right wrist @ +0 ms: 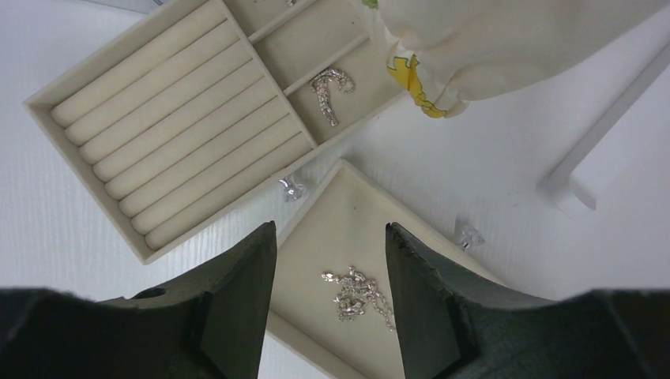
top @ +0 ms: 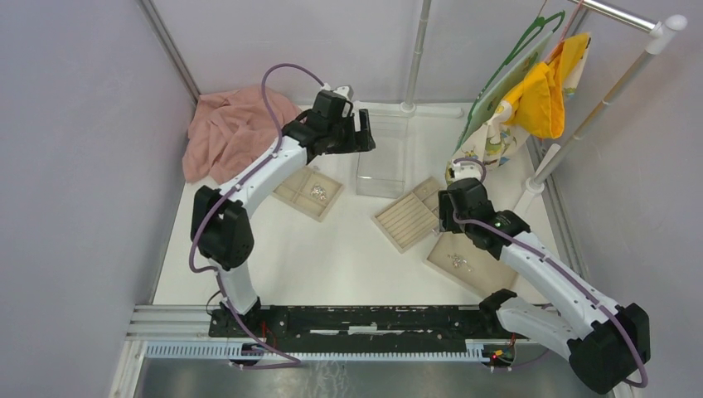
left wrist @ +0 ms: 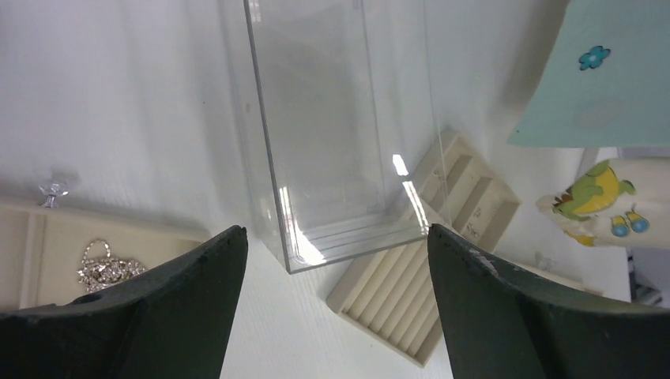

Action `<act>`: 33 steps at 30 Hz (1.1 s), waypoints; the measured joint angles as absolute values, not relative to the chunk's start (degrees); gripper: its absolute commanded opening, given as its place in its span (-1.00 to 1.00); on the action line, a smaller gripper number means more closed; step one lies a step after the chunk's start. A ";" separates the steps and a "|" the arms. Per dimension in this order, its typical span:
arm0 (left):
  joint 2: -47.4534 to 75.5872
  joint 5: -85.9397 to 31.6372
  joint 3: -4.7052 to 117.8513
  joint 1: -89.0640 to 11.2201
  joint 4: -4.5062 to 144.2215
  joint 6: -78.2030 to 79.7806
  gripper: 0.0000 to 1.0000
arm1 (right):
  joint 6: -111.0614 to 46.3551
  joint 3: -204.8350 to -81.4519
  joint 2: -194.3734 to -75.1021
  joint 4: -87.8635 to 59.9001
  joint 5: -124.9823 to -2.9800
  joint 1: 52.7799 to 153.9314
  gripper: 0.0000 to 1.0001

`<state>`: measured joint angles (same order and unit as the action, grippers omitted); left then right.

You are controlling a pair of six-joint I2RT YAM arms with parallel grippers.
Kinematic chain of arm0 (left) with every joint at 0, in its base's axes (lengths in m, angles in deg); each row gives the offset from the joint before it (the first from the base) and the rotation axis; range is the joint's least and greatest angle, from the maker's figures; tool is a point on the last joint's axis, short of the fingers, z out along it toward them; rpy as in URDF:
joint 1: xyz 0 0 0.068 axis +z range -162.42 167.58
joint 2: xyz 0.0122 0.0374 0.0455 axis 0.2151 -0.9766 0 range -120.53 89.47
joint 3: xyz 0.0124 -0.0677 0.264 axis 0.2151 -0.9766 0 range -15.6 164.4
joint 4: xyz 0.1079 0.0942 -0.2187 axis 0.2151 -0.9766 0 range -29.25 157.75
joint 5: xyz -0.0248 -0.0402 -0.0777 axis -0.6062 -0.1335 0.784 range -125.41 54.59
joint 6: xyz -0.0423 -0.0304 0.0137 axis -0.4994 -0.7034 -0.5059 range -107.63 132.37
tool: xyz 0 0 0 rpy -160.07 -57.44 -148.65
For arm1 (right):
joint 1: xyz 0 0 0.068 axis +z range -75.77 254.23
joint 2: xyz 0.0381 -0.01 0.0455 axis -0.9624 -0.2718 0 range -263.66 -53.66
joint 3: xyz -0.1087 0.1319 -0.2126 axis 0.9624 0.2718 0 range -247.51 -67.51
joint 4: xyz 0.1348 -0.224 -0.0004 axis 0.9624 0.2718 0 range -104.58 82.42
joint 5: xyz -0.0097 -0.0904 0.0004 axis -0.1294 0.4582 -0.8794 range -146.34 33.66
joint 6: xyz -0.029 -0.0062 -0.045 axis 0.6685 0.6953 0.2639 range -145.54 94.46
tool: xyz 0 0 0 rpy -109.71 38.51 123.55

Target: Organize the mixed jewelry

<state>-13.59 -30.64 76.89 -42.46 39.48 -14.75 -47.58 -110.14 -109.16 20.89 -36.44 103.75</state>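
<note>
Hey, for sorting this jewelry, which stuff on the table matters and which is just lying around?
Belongs to the job:
jewelry pile in the plain tray
sparkly piece in the ridged tray
chain cluster in the left tray
clear box

Just lying about:
pink cloth
yellow garment on the rack

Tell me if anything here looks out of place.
Not really. The small shiny pieces just outside the flat tray holding a chain are clear knobs on the trays, not loose jewelry.
</note>
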 measured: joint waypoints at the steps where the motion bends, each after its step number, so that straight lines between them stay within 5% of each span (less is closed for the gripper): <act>1: -14.73 -32.41 78.31 -43.34 39.11 -14.75 0.77 | -47.47 -110.14 -109.88 20.47 -36.90 103.75 0.21; 24: -14.82 -39.84 74.03 -34.22 30.11 -14.75 0.82 | -45.33 -138.03 -150.87 0.62 -54.01 103.75 0.26; 33: -14.16 -41.50 76.94 -36.10 27.15 -14.68 0.85 | -48.52 -161.53 -166.34 -0.64 -64.09 103.77 0.30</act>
